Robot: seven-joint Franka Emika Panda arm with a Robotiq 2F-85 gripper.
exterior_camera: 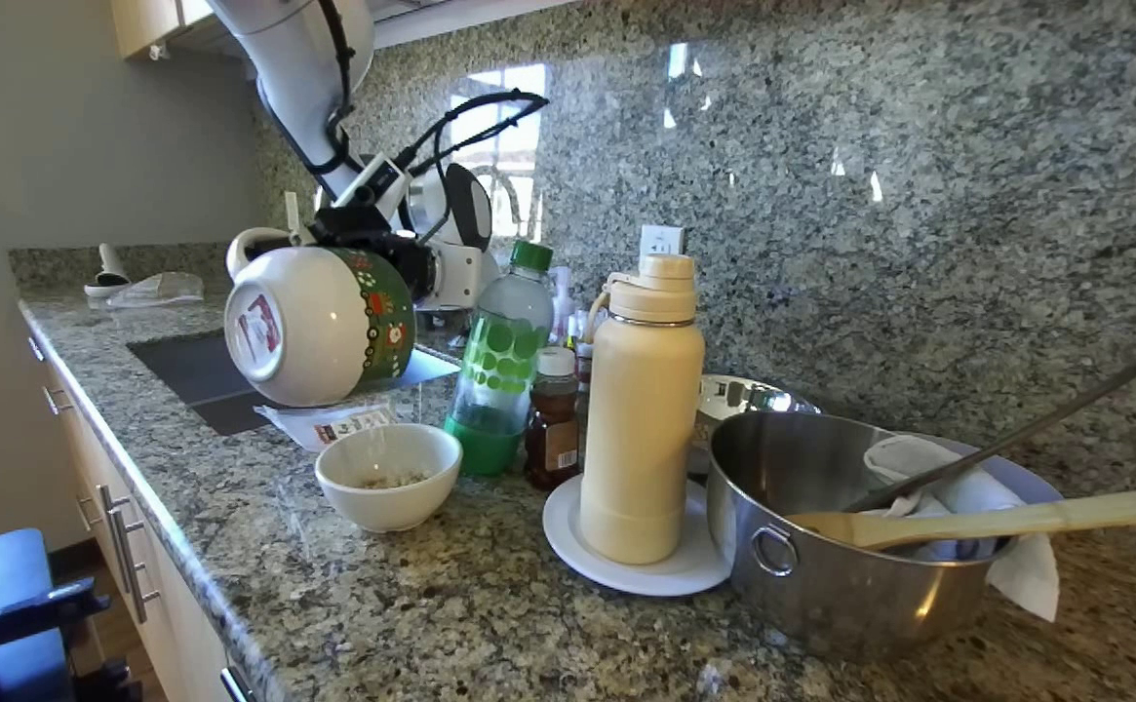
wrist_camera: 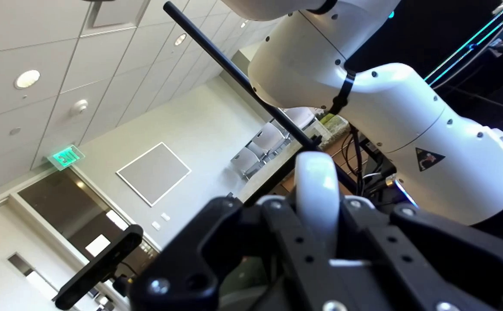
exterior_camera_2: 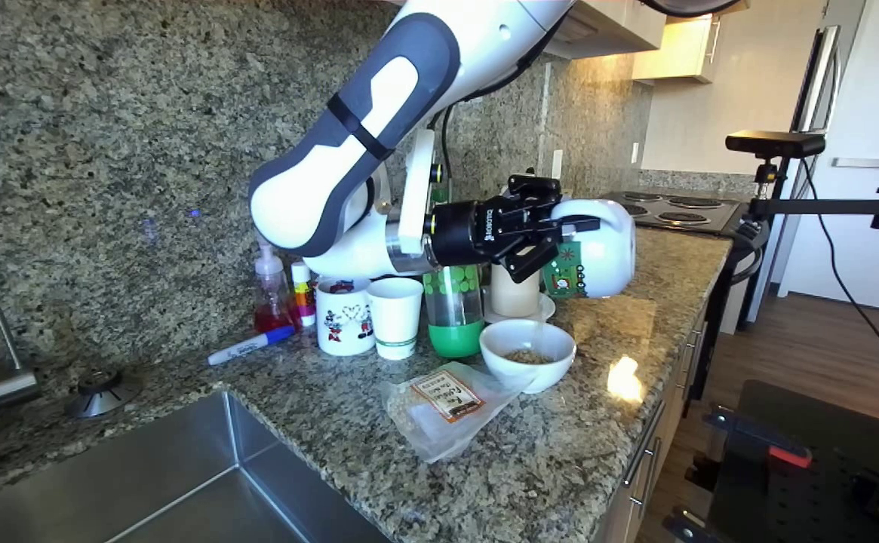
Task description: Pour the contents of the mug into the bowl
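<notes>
Black two-finger claw [wrist_camera: 316, 207] was clamped on the white loop handle [wrist_camera: 317, 179] of the wide white ceramic mug with a green patterned band [exterior_camera: 304, 322]; wrist view had a finger on each side of it. Mug was up in the air, tipped onto its side, base facing out in an exterior view. Mouth hidden in both exterior views, so couldn't read how full it was.

Small round white ceramic bowl [exterior_camera: 390, 507] sat upright on the speckled granite worktop [exterior_camera: 431, 624], lower than the mug and apart from it, mug body offset to one side. Fine tan bits [exterior_camera_2: 527, 356] lay in the bottom.

Clear plastic bag with a printed label [exterior_camera_2: 447, 400] lay beside the bowl; couldn't tell if touching. Clear plastic bottle with green cap and dots [exterior_camera: 499, 361] stood just beside it too, small brown bottle with white cap [exterior_camera: 555, 429] next to that. Tall cream bottle [exterior_camera: 641, 439] stood on a round white plate [exterior_camera: 568, 531], near the large round steel pot [exterior_camera: 860, 595] with a wooden utensil [exterior_camera: 1016, 524] in it. White cup with cartoon figures [exterior_camera_2: 343, 320] and white tapered cup [exterior_camera_2: 395, 320] stood side by side.
</notes>
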